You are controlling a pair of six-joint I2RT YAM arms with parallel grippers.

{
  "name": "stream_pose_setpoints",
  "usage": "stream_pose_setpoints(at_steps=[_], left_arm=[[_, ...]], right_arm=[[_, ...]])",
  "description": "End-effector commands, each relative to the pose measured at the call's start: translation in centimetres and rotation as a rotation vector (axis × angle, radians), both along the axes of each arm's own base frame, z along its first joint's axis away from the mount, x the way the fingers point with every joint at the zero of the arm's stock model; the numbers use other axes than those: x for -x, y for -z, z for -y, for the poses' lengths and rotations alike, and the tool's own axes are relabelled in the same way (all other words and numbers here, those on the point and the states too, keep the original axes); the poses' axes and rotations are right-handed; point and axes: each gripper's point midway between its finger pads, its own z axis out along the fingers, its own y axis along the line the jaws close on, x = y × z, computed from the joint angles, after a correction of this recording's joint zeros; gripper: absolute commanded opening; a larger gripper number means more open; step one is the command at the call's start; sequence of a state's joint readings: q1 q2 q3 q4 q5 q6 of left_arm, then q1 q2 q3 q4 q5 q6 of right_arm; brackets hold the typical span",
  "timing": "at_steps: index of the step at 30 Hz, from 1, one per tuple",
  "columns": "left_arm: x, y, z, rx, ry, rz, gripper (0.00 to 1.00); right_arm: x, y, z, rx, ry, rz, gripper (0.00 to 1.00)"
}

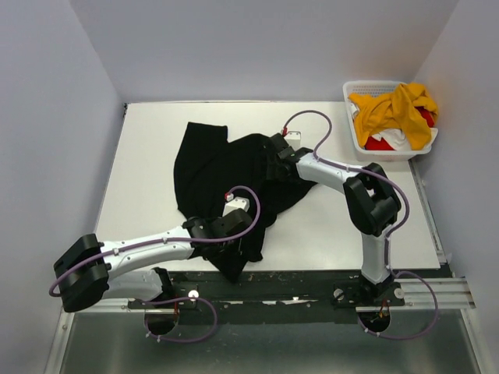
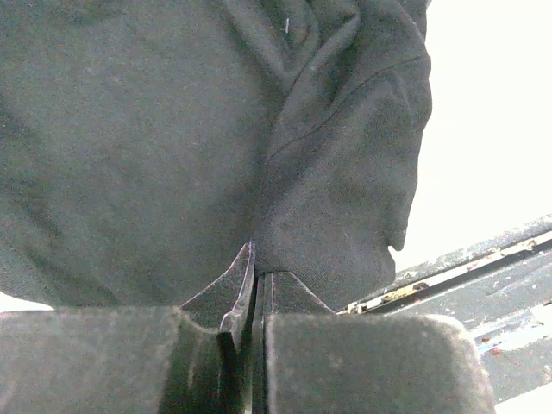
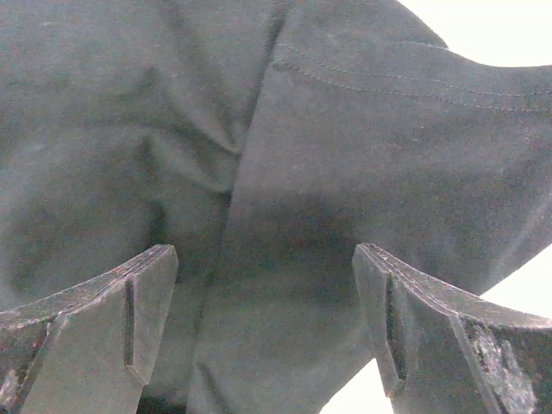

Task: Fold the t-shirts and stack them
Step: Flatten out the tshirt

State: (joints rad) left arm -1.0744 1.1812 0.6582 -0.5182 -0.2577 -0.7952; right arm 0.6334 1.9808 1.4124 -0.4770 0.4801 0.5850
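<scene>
The large black t-shirt lies crumpled on the white table; its lower part reaches the front edge. My left gripper is at that near part. In the left wrist view it is shut, with a fold of the black t-shirt pinched at the tips. My right gripper is at the shirt's right upper part. In the right wrist view it is open, its fingers astride the black cloth. The mustard-yellow t-shirt, red t-shirt and white t-shirt lie heaped in the basket.
The white slatted basket stands at the table's back right corner. The dark metal rail of the arm bases runs along the front edge and shows in the left wrist view. White walls close in the table at the left, back and right.
</scene>
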Motion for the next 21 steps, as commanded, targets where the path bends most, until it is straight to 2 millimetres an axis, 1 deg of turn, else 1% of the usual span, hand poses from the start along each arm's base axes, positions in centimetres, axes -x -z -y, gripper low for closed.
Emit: stream_pose_setpoints(at_steps=[1,3,6,8,15,21], left_arm=[[-0.1,-0.9,1.0,0.066,0.001,0.007,0.0],[-0.2,-1.1,0.8,0.066,-0.009,0.008,0.0],[-0.2,-1.1,0.5,0.073,-0.018,0.013,0.0],[-0.1,-1.1,0.1,0.08,-0.034,0.01,0.0],[0.0,-0.5,-1.7,0.053,-0.098,-0.006,0.0],[-0.2,-0.6,-2.1,0.043,-0.111,-0.004,0.0]], right_arm=[[-0.7,0.5,2.2,0.128,0.109,0.009,0.91],[-0.5,0.8,3.4,0.188,0.142,0.013,0.91],[-0.5,1.3,4.1,0.227,0.148,0.024,0.93],[-0.5,1.2,4.8,0.255,0.17,0.031,0.93],[-0.2,-1.5,6.9,0.319,0.237,0.102,0.94],[0.6,-2.3,9.3,0.351,0.286,0.117,0.95]])
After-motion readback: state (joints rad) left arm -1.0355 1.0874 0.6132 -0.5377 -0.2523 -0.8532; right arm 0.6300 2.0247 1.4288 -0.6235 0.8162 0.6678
